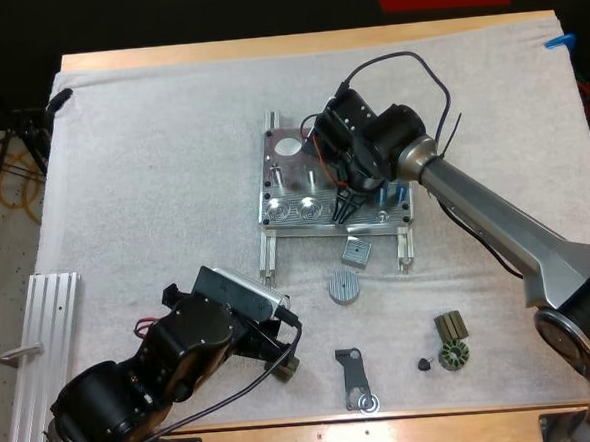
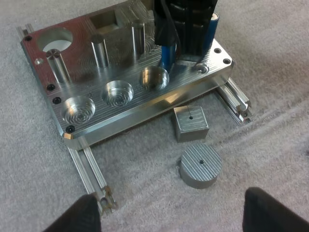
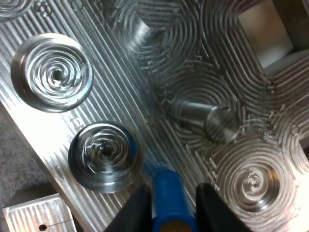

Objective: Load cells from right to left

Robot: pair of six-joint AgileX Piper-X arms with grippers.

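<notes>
**High view.** The metal fixture (image 1: 303,180) is sitting mid-mat on the white mat (image 1: 153,190) covering the worktop. My right pincer (image 1: 344,216) is reaching down over the fixture's near right part. Blue cylinders (image 1: 400,190) are showing just beside it at the fixture's right end. From here I cannot tell its grip.

Loose items are lying on the mat on the near side of the fixture:
- square metal block (image 1: 356,249)
- ribbed round disc (image 1: 344,286)
- black bracket (image 1: 354,376)
- olive block (image 1: 450,324)
- dark wound ring (image 1: 454,356)
- small black knob (image 1: 424,364)

An aluminium rail (image 1: 42,347) is lying beside the mat's near left edge. My left arm (image 1: 173,359) is hanging over the near left of the mat, apart from the fixture.

**Left wrist view.** My left pincer (image 2: 176,215) is holding nothing, its fingers spread wide with bare mat between them. This view is adding the right pincer's side. It is carrying the gripped cylinder (image 2: 167,57) upright, lower end just beside the rightmost of three empty round sockets (image 2: 119,94). A second cylinder (image 2: 213,24) is standing behind it. The block and disc are lying just in front of the fixture, near each other.

**Right wrist view.** This view is giving the grip itself. My fingers (image 3: 137,210) are pressing on the gripped cylinder from both sides, over the fixture's ribbed face between two sockets. A steel pin (image 3: 207,118) is standing just beyond. Whether the cylinder is touching the metal, I cannot tell.
</notes>
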